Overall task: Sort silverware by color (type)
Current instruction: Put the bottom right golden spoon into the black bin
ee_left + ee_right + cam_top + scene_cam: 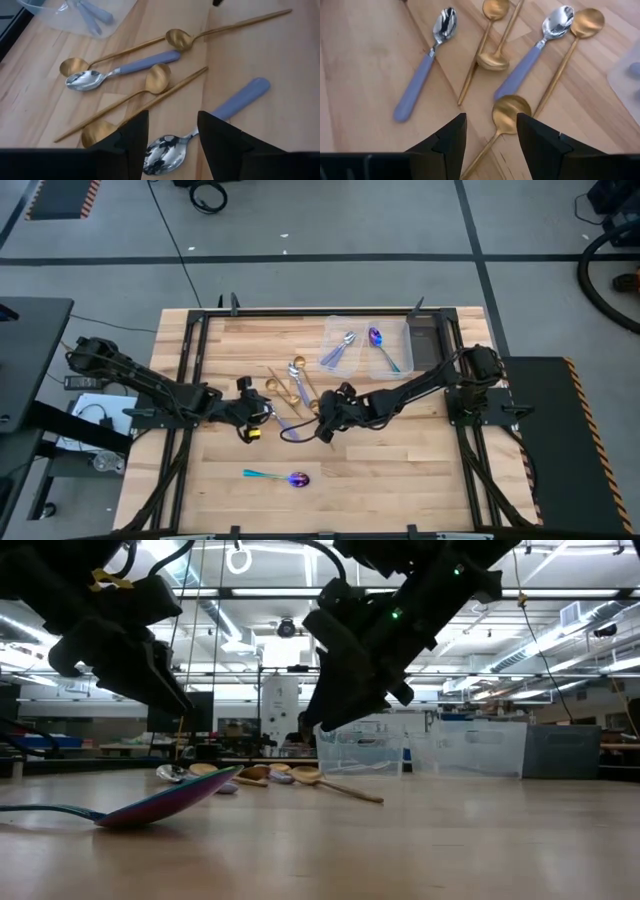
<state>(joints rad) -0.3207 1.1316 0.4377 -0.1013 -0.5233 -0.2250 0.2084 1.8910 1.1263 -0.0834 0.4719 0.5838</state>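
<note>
Both grippers hang over the loose cluster of silverware at mid-table. The left gripper (172, 137) has its jaws part open and empty, directly above the bowl of a silver spoon with a lavender handle (200, 130). The right gripper (491, 135) also has its jaws part open and empty, above the bowl of a gold spoon (510, 112).

The cluster holds four gold spoons and two silver lavender-handled spoons. They lie close together, and some gold handles cross or touch. The second lavender-handled spoon (117, 72) lies with its bowl just beside a gold bowl (74, 65).

The clear tray (352, 330) stands at the far edge of the table. One compartment holds silver lavender-handled pieces (340, 348); the next holds an iridescent spoon (378, 345). A second iridescent spoon (285, 477) lies alone near the front edge, well apart from the rest.

Hazards, as a judgement:
- The two grippers work near each other; simultaneous descent may cause contact between the arms.
- Closing on crossed handles may lift or drag two pieces of different type.
- Thin, flat, polished handles may slip from the fingers or pivot during the lift.
- A nudged spoon may shift its neighbours and spoil the next grasp.
</note>
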